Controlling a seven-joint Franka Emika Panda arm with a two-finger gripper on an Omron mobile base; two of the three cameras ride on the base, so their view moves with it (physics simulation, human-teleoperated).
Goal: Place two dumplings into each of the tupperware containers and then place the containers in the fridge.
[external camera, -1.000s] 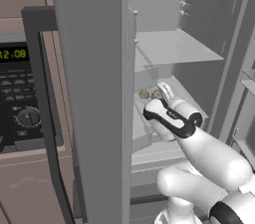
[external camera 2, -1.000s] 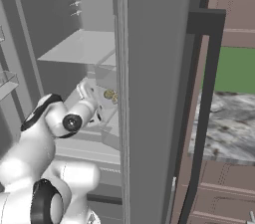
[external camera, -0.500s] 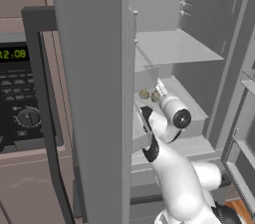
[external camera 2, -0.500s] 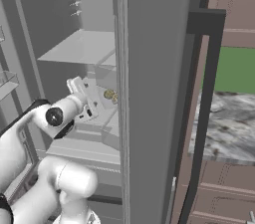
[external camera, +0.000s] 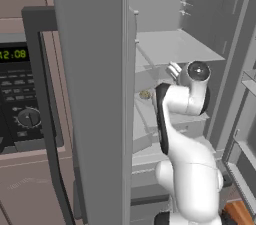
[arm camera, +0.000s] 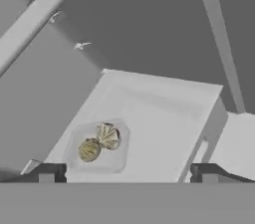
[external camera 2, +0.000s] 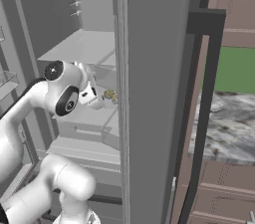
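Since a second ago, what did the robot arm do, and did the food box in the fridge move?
The arm pulled back and swung upright, lifting the gripper away from the tupperware container. Its jaws are wide open and hold nothing. The container kept its place on the fridge shelf with both dumplings inside. The fridge door stayed open, and the oven beside it looks the same.

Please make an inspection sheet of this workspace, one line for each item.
Surface: pale fridge shelf, bare apart from one container.
Job's things: tupperware container sits on the shelf with two dumplings inside; fridge stands open.
Clutter: nothing seen.
Grippers: hand open, apart from the container, holding nothing.
Cables: nothing seen.
Surroundings: oven with green digits beside the fridge; marble counter on the other side.
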